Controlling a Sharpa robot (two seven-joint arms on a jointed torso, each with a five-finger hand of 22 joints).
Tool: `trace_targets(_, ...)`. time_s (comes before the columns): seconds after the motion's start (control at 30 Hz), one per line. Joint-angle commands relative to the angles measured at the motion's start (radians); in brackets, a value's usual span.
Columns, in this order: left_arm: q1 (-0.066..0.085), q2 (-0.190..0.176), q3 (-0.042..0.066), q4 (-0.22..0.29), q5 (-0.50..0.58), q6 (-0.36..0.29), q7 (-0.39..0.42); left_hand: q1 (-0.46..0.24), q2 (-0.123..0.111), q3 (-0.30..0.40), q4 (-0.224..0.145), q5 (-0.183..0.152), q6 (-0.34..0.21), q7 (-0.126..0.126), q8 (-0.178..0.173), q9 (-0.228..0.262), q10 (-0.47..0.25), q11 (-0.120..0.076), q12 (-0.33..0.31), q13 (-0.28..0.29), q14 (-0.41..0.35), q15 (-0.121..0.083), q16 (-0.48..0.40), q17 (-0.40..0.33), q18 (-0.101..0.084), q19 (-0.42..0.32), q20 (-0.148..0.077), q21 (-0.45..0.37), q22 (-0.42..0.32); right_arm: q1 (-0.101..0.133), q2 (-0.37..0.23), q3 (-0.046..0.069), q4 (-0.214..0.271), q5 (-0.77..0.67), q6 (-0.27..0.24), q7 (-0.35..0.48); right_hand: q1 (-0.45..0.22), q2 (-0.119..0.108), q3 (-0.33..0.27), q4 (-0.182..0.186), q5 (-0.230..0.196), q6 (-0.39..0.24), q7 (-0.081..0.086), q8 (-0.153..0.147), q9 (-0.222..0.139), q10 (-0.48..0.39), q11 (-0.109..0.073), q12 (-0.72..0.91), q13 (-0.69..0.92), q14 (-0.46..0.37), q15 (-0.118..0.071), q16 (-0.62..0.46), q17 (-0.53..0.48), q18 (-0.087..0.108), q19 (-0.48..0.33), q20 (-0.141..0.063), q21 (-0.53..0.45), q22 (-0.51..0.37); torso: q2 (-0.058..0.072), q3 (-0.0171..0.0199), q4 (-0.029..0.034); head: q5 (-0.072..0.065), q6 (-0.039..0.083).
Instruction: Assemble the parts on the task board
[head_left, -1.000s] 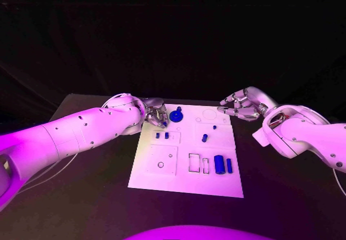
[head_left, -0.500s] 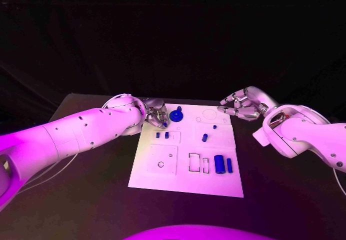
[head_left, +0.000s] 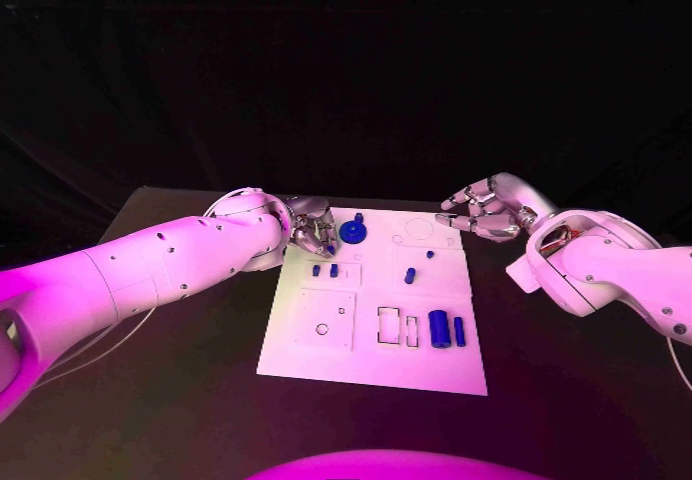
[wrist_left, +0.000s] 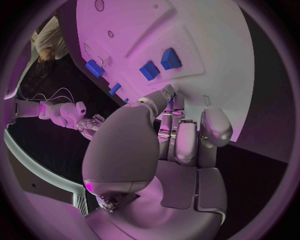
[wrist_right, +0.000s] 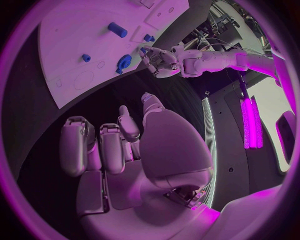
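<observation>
The white task board (head_left: 372, 345) lies mid-table. A blue gear (head_left: 353, 235) stands near its far left corner, also seen in the right wrist view as the gear (wrist_right: 124, 61). My left hand (head_left: 307, 230) hovers just left of the gear, thumb and fingers drawn together on what looks like a small blue part (head_left: 329, 249); the pinch (wrist_left: 170, 96) is mostly hidden. Two short blue pegs (head_left: 325, 270) stand below it. My right hand (head_left: 488, 212) hangs over the board's far right corner, fingers curled in, holding nothing.
A blue peg (head_left: 410, 275) and a smaller one (head_left: 428, 254) stand mid-board. Two blue cylinders (head_left: 438, 328) lie by the right edge beside rectangular slots (head_left: 389, 325). A square recess (head_left: 326, 318) sits at the left. Black table (head_left: 173, 400) surrounds the board.
</observation>
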Motion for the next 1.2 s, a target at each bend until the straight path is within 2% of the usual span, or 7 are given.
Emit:
trace_targets(0.03,0.0,0.002,0.0,-0.001,0.007,0.006,-0.001,-0.011,-0.002,-0.002,-0.004,-0.001,-0.019,0.008,-0.016,-0.007,-0.004,0.01,-0.009,-0.002,0.0,-0.002,0.003,0.001,-0.012,-0.008,0.001,-0.006,-0.005,-0.001,0.0,0.0,0.001,-0.005,0.002,0.009,0.002,0.007,-0.006,-0.001,0.006,0.005,-0.001,0.007,-0.001,-0.003,-0.004,-0.003,-0.001,0.05,-0.006,-0.003,0.047,0.005,-0.003,0.0,-0.006,0.132,0.0,0.0002,-0.0001,0.0,0.0)
trace_targets(0.17,0.0,0.002,0.0,-0.003,0.008,0.007,-0.006,-0.012,-0.004,-0.001,-0.005,-0.001,-0.032,0.012,-0.027,-0.012,-0.003,0.012,-0.013,-0.002,-0.002,0.001,0.001,-0.004,-0.012,-0.01,0.003,-0.007,-0.007,-0.001,0.0,0.0,0.0,-0.005,0.002,0.009,0.002,0.007,-0.006,-0.001,0.006,0.005,-0.001,0.007,-0.001,-0.003,-0.004,-0.003,-0.001,0.05,-0.006,-0.003,0.047,0.005,-0.003,0.0,-0.006,0.132,0.0,0.0,-0.0002,0.0,0.0)
trace_targets(1.2,0.0,0.001,0.0,-0.001,0.01,0.018,-0.001,-0.015,-0.013,-0.005,-0.009,-0.001,-0.036,0.008,-0.034,-0.016,0.003,0.011,-0.015,0.0,-0.007,0.001,-0.006,-0.021,-0.011,-0.012,0.004,-0.009,-0.009,-0.001,-0.001,0.0,0.0,-0.005,0.003,0.009,0.003,0.007,-0.006,-0.001,0.006,0.005,-0.001,0.007,-0.001,-0.004,-0.004,-0.004,-0.002,0.05,-0.006,-0.004,0.046,0.005,-0.003,0.0,-0.006,0.132,-0.001,-0.0001,0.0007,-0.001,-0.002)
